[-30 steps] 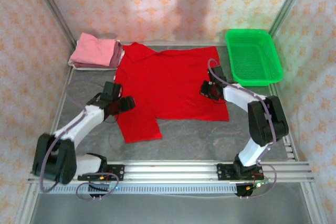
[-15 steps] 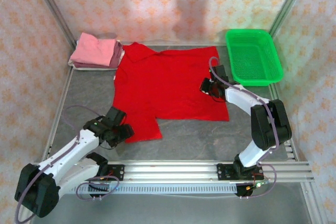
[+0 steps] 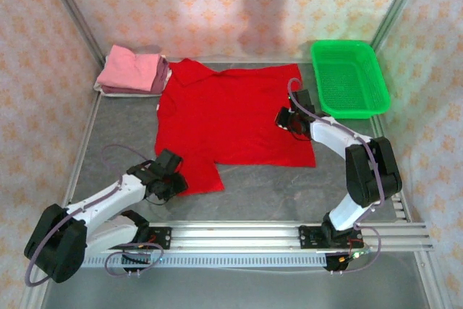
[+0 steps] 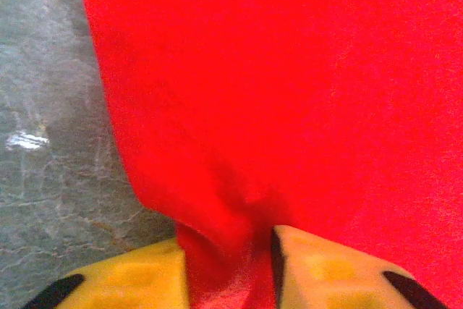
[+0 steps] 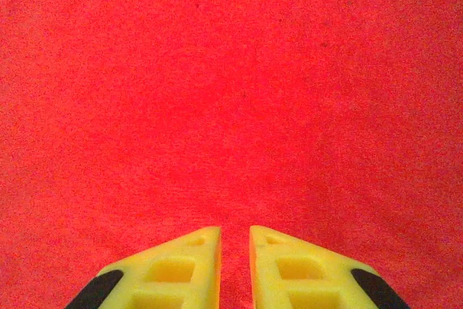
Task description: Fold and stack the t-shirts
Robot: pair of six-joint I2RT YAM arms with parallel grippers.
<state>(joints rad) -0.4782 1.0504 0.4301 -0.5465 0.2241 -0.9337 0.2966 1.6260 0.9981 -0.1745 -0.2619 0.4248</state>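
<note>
Okay, closest to me the rail point(image 3: 239, 233) that carries both arm bases runs across the front of the table point(image 3: 116, 135), a grey, marbled slab. Just past it, my left claw point(image 3: 172, 180) sits at the near left corner of the red shirt point(image 3: 231, 117), closing on a pinch of it. On the left wrist camera the cloth rises in a ridge between the yellow fingers point(image 4: 130, 276). The shirt lies spread in the middle of the table, its long axis running left to right. One sleeve juts toward me at the left end, so I read the neck end as pointing left and the straight hem as pointing right toward the basket point(image 3: 349, 81). It is plain bright red, mostly flat, with soft creases near the far left corner. My right claw point(image 3: 283, 119) hovers over the shirt's right edge. Its fingers are almost together with a thin slit between them, and no cloth is caught there. Further back, a stack point(image 3: 132, 70) of folded shirts, pink on top, sits in the far left corner, just touching the red one. The green mesh basket stands in the far right corner, apart from the shirt. Pale floral walls point(image 3: 217, 5) and metal posts close the cell in.
</note>
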